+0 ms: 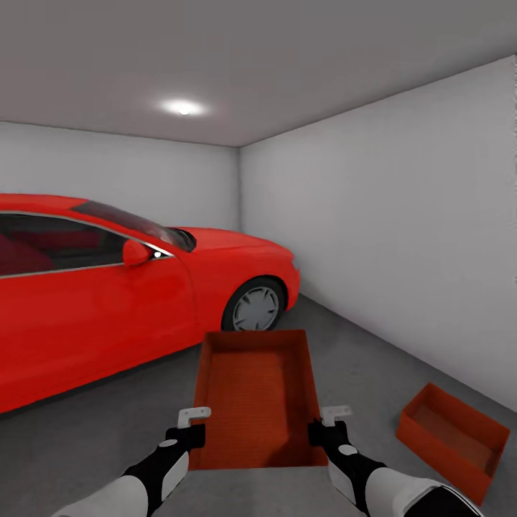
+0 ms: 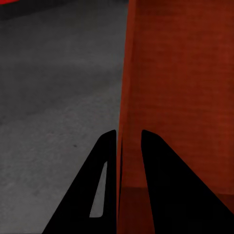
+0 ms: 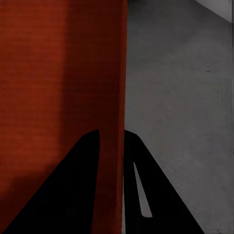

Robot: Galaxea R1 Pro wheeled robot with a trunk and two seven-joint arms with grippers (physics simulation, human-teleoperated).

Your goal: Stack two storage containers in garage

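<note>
The robot is in the garage, a bare room with plain white-grey walls [image 1: 402, 237] and a dark grey speckled concrete floor [image 1: 108, 431], with a bright-red car [image 1: 108, 301] parked at the left. One of the two orange-red rectangular plastic storage containers [image 1: 449, 438] sits open side up on the floor at the near right, close to the right-hand wall, so the first half of the placing looks done. The other orange-red plastic container, ribbed inside [image 1: 257, 391], is held up in front of the robot between both arms, well apart from the one on the floor and to its left. The left gripper [image 1: 188, 431] has its fingers closed on the container's left wall, and the left wrist view shows the two dark fingers [image 2: 105, 170] pinching that thin wall [image 2: 175, 97] between them. The right gripper [image 1: 327, 429] grips the right wall in the same way, with the right wrist view showing a dark finger [image 3: 73, 185] on each side of the wall [image 3: 63, 73]. What seems left is to carry the held container rightward over the floor container, line up the two long shapes, lower it onto the top and release both grips. The carried tub points away from the robot while the floor one lies at an angle, so I judge some turning will be needed.
</note>
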